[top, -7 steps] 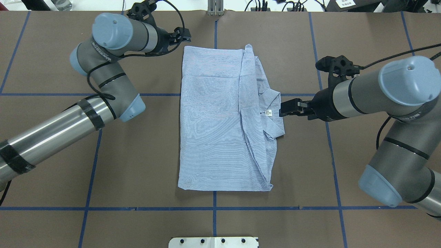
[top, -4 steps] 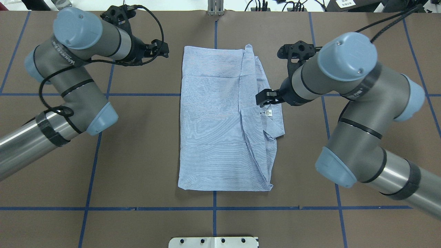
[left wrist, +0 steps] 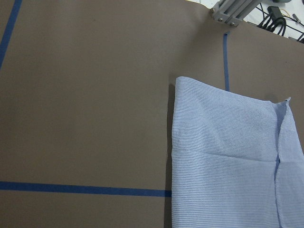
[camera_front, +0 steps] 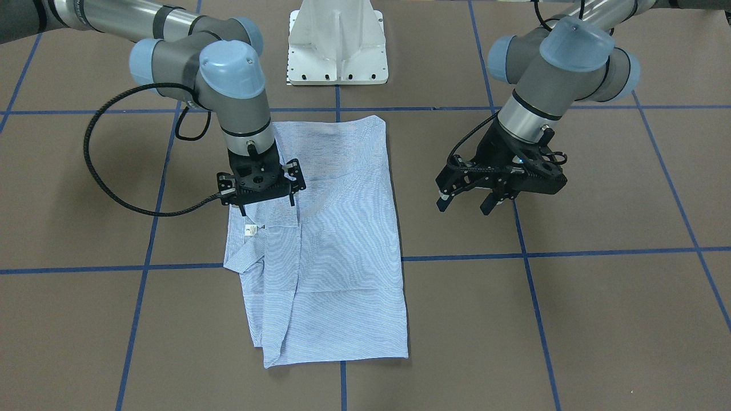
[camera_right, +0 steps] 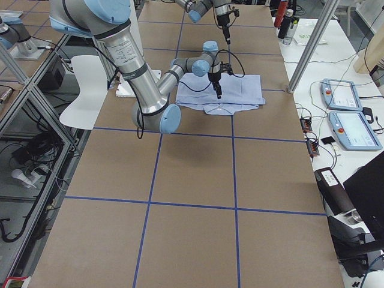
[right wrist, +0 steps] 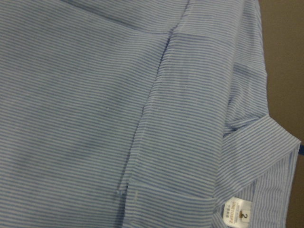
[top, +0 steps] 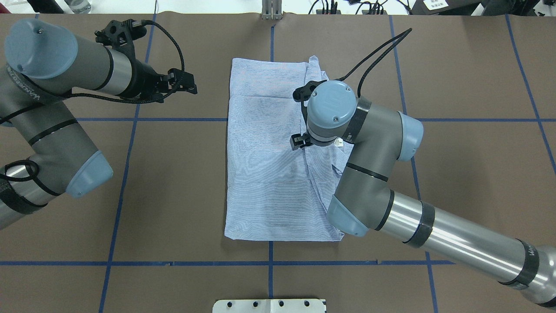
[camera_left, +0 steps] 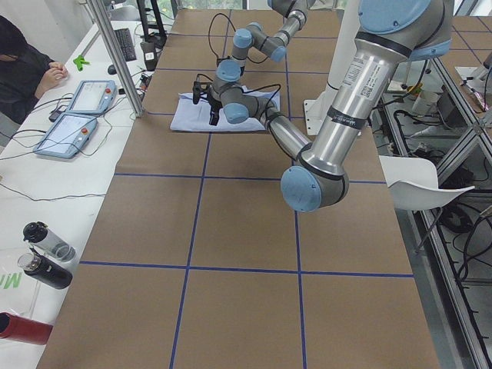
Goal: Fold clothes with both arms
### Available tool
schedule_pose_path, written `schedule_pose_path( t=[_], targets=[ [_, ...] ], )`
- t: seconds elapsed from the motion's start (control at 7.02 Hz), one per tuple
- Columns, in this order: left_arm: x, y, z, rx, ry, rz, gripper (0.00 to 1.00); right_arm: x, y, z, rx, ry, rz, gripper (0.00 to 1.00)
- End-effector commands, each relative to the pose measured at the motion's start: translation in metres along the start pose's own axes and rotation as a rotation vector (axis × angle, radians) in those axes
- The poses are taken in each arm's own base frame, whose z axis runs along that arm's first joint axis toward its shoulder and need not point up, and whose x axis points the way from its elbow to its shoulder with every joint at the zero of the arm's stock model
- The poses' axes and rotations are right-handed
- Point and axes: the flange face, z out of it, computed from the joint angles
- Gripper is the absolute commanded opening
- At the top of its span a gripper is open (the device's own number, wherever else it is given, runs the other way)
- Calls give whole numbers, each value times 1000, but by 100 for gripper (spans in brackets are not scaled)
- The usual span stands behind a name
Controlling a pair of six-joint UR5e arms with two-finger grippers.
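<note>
In the front-facing view the shirt [camera_front: 342,228] lies flat on the brown desk [camera_front: 571,314] as a tall, already narrowed rectangle, with its collar [camera_front: 240,258] and white neck label [camera_front: 249,229] on the edge toward the robot's right. The right end effector [camera_front: 267,204] hangs point-down over that edge just behind the label, jaws spread and empty, apparently placed to take the collar side for the next fold. The left end effector [camera_front: 465,204] hovers over bare desk beside the opposite long edge, apart from the cloth, released and holding nothing; it looks set to match its partner from that side. Overhead, the right arm [top: 369,182] reaches across the shirt's collar side and hides it, while the left end effector sits off the shirt's far corner. The two side views show the right tool upright above the cloth, though whether it touches cannot be told. The left wrist camera sees only that far corner and bare desk. The right wrist camera looks closely at a stitched fold edge, the collar and the label, which suggests this is its target.
</note>
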Motion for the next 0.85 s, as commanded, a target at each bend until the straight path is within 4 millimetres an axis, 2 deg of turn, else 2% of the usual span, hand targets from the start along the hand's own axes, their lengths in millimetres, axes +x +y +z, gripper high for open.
schedule_pose_path(
  t=[0.0,0.71],
  targets=[
    [-1,3,4,-8,-1,-1,100,-19,6,22,-31,26,-18,100],
    [0,17,21,-31,-8,-1,100,-13,11,30,-69,72,-11,100]
  ],
)
